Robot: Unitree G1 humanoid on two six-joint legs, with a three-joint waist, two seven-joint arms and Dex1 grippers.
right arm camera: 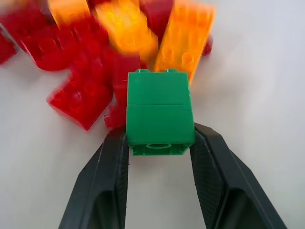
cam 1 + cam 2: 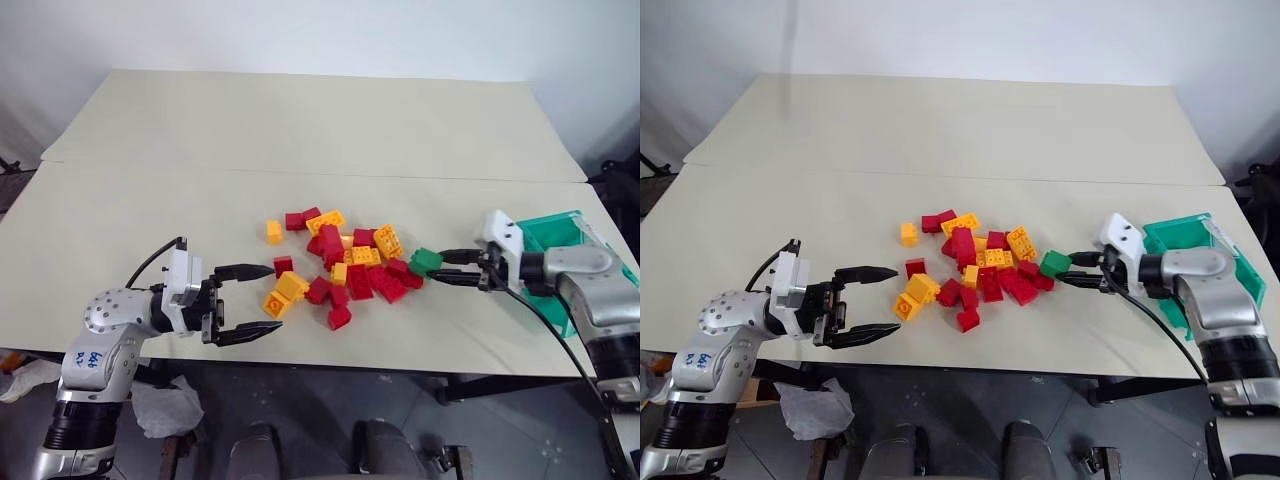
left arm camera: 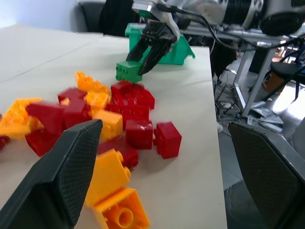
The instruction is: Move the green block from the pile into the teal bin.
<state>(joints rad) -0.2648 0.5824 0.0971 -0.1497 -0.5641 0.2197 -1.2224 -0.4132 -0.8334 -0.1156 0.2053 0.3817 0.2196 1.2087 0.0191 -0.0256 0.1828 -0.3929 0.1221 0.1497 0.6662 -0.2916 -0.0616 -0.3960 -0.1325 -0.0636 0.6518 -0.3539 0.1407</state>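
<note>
Leftmost, the robot's left arm reaches in low over the near edge of a pale table (image 2: 150, 200), forearm roughly level, with its left gripper (image 2: 262, 299) pointing sideways toward the middle of the table. Its two black fingers (image 2: 245, 271) are spread wide apart, one above the other in the head view, and hold nothing. They stop just short of the pile (image 2: 335, 265), a loose scatter of red and yellow-orange studded bricks at the table's centre; the nearest yellow brick lies just beside the fingertips.

At the pile's right edge sits the green block (image 2: 425, 261), touching the red bricks next to it. The right gripper (image 2: 443, 268) has closed on it: the right wrist view shows the block's end pinched between both black fingers, one against each side, with the rest of the block sticking out toward the pile. In the left wrist view the block looks slightly raised at the pile's edge, though whether it has left the table is hard to tell.

The right arm comes in from the right, elbow bent, forearm angled inward and slightly downward. Behind its wrist, near the table's right edge, stands the teal bin (image 2: 560, 230), well apart from the pile.
</note>
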